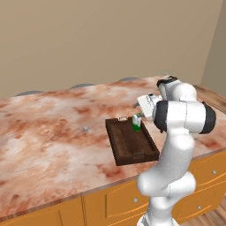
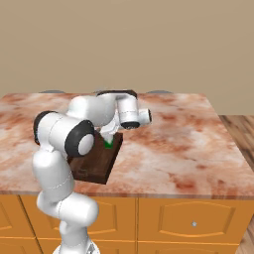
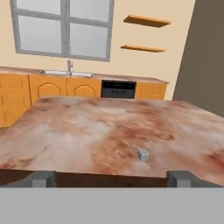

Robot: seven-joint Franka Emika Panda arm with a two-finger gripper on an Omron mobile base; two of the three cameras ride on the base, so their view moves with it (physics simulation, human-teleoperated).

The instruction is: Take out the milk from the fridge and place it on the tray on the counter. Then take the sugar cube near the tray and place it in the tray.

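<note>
Marbled reddish stone counter (image 1: 53, 132): green-and-white milk carton (image 1: 136, 123) upright in dark wooden tray (image 1: 128, 145); tiny white sugar cube (image 1: 85, 129) left of tray; gripper (image 3: 111, 178) wide, empty.

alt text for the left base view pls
A milk carton stands in a dark wooden tray on a marbled counter, with the white arm's open gripper beside it. A sugar cube lies left of the tray.

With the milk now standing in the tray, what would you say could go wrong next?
1. The open gripper hangs right beside the milk; pulling away carelessly might tip the carton.
2. The sugar cube is tiny and lies apart from the tray on the counter, so it could slip from the fingers or get nudged away.
</note>
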